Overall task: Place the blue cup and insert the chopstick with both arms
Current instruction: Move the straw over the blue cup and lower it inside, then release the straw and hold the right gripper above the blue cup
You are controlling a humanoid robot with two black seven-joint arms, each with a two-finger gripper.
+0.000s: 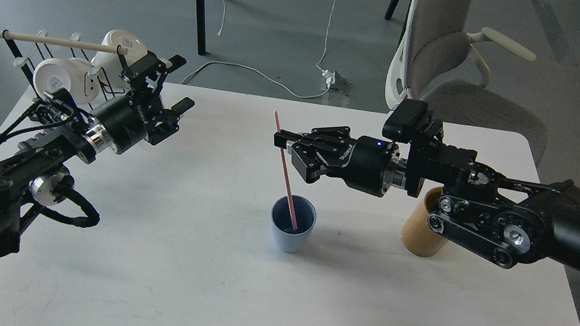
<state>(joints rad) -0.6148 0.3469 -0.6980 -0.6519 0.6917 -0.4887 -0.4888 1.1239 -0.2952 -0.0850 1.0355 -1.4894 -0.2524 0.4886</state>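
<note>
Bearing small pale lettering on the cylindrical wrist housings of both arms, too small and skewed to read with certainty. Standing upright near the middle of the white table [191, 286]: blue cup [291, 231], dark inside, no print visible on its wall. Leaning inside the cup: pink chopstick [285, 170], lower tip down in the cup's interior, upper end tilted up and to the left, well above the rim. Right gripper [284, 145] level with the upper part of the chopstick, fingers pointing left, stick crossing right at the fingertips; contact or a small gap not resolvable, jaws apparently narrow, exact opening and grip undetermined. Left gripper [180, 84] raised over the table's far left area, fingers spread wide apart, nothing between them, well apart from cup and chopstick. Behind the left gripper: black wire rack [22, 66] at the table's far left corner, carrying white mugs [60, 77] seen bottom-on and partly masked by the arm; faint round marks on the mug bases, illegible. Pale wooden rod [55, 41] lying across the rack's top, its right end visible just short of the gripper. Tan wooden cylinder [420, 228] standing on the table's right side, partly covered by the right arm's links. Grey office chair [443, 59] beyond the table, top cut off by the frame edge. White cable and a small power block [335, 80] on the grey floor.
</note>
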